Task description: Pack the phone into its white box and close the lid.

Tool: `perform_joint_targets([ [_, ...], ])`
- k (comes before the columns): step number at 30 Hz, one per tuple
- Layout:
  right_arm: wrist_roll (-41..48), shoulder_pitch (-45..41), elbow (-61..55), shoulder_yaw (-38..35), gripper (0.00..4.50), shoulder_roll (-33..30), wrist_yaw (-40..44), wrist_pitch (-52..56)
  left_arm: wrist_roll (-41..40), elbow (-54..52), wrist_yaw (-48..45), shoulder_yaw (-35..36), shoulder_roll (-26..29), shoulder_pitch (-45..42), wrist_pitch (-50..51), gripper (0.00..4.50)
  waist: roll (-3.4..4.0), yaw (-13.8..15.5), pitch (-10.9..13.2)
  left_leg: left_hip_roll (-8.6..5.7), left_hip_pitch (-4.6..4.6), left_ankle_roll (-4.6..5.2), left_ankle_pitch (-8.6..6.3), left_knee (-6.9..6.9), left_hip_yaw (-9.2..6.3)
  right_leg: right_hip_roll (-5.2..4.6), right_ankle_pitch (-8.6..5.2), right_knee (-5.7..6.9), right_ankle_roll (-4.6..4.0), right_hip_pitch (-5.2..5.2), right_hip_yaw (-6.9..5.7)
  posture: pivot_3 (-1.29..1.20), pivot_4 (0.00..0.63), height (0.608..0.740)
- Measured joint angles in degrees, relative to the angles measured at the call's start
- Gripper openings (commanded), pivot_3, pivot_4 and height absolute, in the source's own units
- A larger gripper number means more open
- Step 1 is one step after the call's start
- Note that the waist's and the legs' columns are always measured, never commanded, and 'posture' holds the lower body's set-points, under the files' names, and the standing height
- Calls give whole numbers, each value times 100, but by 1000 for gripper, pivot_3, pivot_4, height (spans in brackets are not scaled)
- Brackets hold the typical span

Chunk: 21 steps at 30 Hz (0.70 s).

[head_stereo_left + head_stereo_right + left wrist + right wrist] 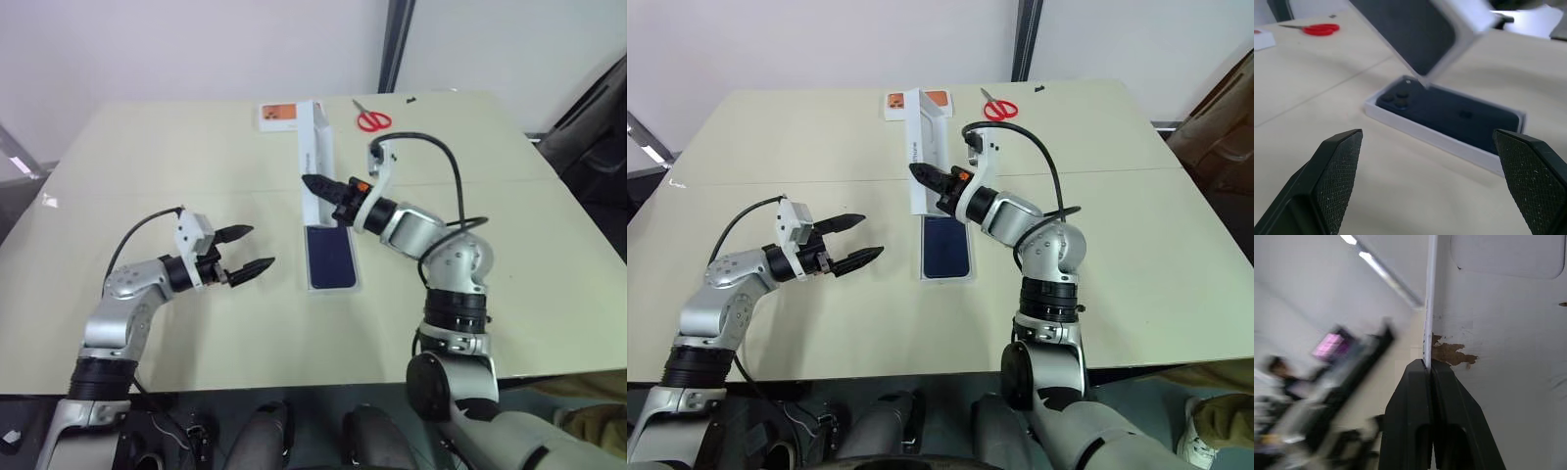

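On the pale beige table (pixel 176 157) we see the slim dark navy phone (pixel 330 255) lying in the shallow white box (pixel 330 287). Our right gripper (pixel 312 183) is clenched on a side wall of the white rectangular lid (pixel 319 147), held tilted above the box's far end. Our left gripper (pixel 247 250) hovers spread beside the box. Red-handled scissors (pixel 372 118) lie farther back.

Beige table (pixel 147 166), plain white wall (pixel 147 44)
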Motion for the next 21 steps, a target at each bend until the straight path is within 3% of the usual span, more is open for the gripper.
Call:
perform_joint_targets([
  [6,1614,150,42,-815,50,439,-918,1201,-229,-144,54,231,26,-28,145,4500,3,-14,1,0,0,0,0,-3,1,0,0,2,0,-3,2,0,150,734],
  [12,2490,760,113,-818,50,455,-1706,1972,-343,-578,-49,239,216,270,273,4500,8,-21,2,1,0,1,0,-6,4,0,0,2,-1,-4,6,0,150,734],
  [19,3165,897,168,-562,50,456,-2326,1735,-518,-846,-30,264,264,455,490,4500,11,-40,3,2,1,2,-1,-7,4,0,0,2,-1,-3,6,0,150,734],
  [21,3186,912,280,-457,0,456,-2422,1547,-541,-863,-24,293,295,543,520,3945,11,-59,3,2,1,2,0,-7,3,1,0,2,-1,-4,5,0,150,734],
])
